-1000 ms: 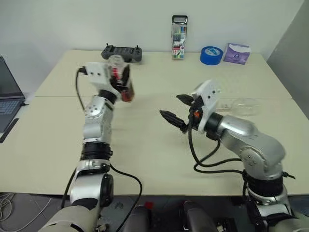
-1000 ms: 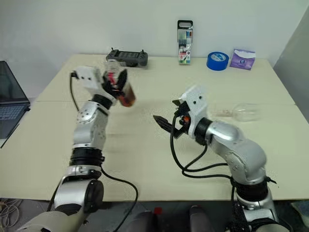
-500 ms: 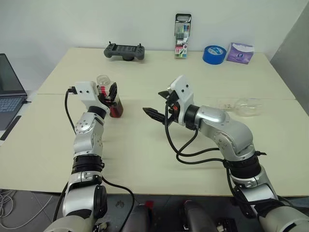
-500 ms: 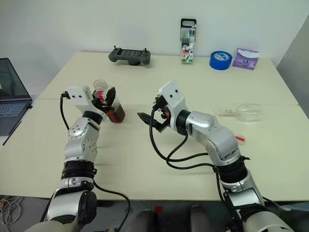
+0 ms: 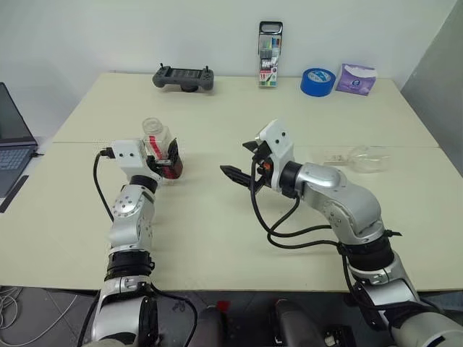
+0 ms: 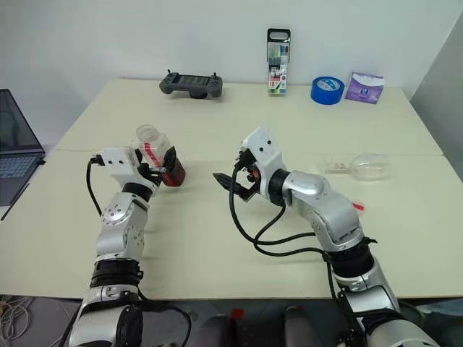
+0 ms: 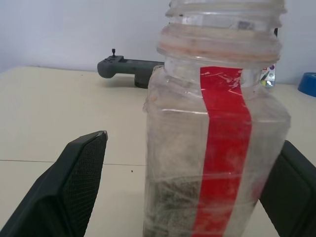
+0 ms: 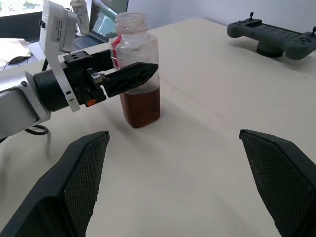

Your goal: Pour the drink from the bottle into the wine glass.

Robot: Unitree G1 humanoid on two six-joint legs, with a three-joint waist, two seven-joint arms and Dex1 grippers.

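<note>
Beige and matte, the desk runs back to a white wall.

On the left side, the left end effector has its two black fingers spread, standing on either side of the bottle. In the left wrist view one finger is clearly apart from the plastic, while the other sits close to the opposite wall and contact there cannot be told. The bottle stands upright on the desk with its neck open and no cap on it, a red strip running down its side. The drink fills only the lower part of it, dark reddish-brown.

Just right of the bottle, near the middle of the desk, the right end effector hovers above the surface with its fingers spread wide and nothing between them, pointing left toward the bottle.

Further right, just behind the right forearm, the wine glass lies on its side on the desk, bowl to the right and foot to the left. Near it, closer to the front edge, lies a small red object, too small to identify.

Along the far edge stand a dark handheld controller, an upright clear case of marker pens, a blue roll of tape and a purple packet. A laptop sits at the far left.
</note>
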